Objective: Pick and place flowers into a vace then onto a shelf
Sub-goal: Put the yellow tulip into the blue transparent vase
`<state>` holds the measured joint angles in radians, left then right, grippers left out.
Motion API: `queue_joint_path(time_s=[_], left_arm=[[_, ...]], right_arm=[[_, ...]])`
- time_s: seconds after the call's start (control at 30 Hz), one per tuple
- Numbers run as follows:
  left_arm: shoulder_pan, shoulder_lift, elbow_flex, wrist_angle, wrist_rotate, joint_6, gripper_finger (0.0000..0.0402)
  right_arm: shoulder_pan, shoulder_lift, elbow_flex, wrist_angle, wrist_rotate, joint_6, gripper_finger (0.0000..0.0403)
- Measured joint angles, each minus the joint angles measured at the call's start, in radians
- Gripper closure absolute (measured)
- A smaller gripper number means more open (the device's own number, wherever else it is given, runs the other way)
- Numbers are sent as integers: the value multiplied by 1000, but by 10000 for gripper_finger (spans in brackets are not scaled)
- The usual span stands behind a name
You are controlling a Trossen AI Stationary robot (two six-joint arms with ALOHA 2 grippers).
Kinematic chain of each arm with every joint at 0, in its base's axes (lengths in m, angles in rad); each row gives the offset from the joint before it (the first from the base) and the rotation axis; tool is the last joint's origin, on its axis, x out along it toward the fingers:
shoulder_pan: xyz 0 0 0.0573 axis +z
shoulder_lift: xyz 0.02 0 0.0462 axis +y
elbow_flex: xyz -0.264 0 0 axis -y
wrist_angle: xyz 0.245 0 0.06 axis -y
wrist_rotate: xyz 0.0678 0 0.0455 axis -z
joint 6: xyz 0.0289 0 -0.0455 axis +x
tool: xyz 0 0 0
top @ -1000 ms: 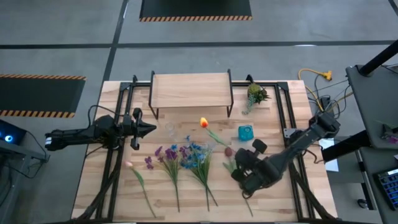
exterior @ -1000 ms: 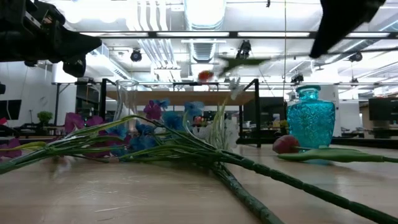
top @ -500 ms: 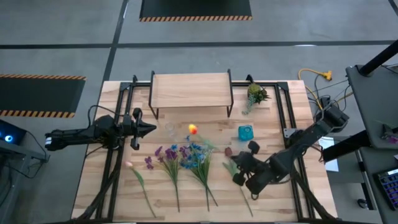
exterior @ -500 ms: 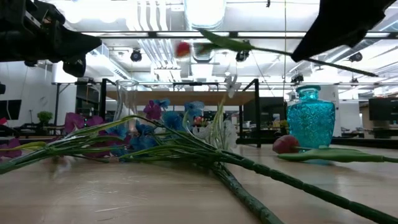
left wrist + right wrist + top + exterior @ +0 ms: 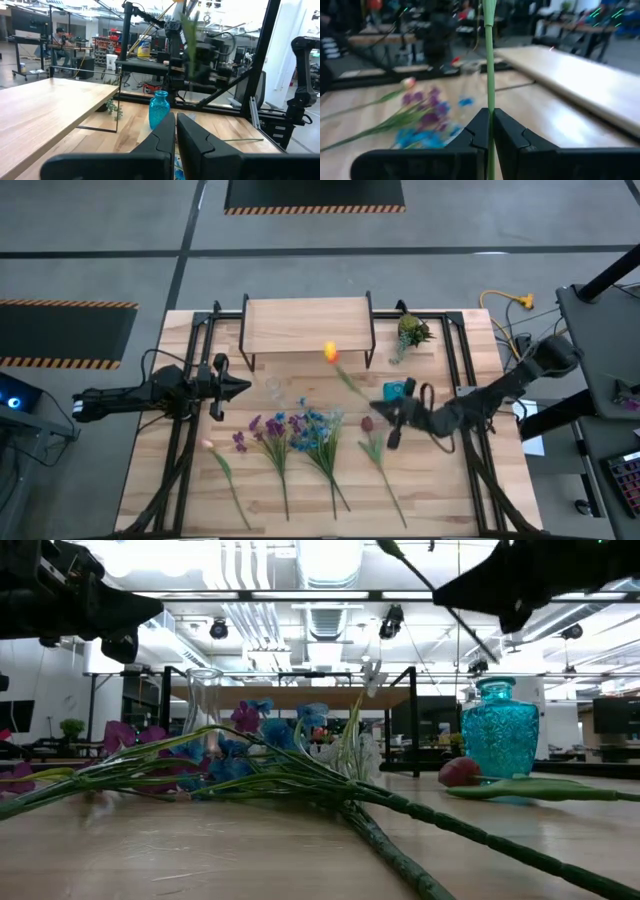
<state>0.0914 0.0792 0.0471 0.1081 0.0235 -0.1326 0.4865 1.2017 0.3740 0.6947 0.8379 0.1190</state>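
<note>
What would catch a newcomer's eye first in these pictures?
The right gripper, shut on an orange flower, holds it in the air near the shelf. Below, purple and blue flowers lie in a row on the table, and a teal vase stands right of them.

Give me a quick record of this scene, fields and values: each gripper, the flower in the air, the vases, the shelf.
right gripper: shut on orange flower's stem, near blue vase
left gripper: shut, empty, at table's left
orange flower: lifted, bloom over shelf's front edge
blue vase: upright, empty
glass vase: upright, empty
shelf: bare top
other flowers: lying on table
</note>
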Motion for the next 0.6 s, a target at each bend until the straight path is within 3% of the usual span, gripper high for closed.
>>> queue_joint_path(time_s=[0.17, 0.43, 0.6], left_arm=[[0, 0, 0, 0, 0, 0, 402], [0, 0, 0, 0, 0, 0, 402], [0, 0, 0, 1, 0, 0, 402]], right_arm=[[-27, -78, -72, 139, 0, -144, 390], [-61, -149, -118, 157, 129, -276, 390], [-93, -146, -139, 155, 134, -294, 390]])
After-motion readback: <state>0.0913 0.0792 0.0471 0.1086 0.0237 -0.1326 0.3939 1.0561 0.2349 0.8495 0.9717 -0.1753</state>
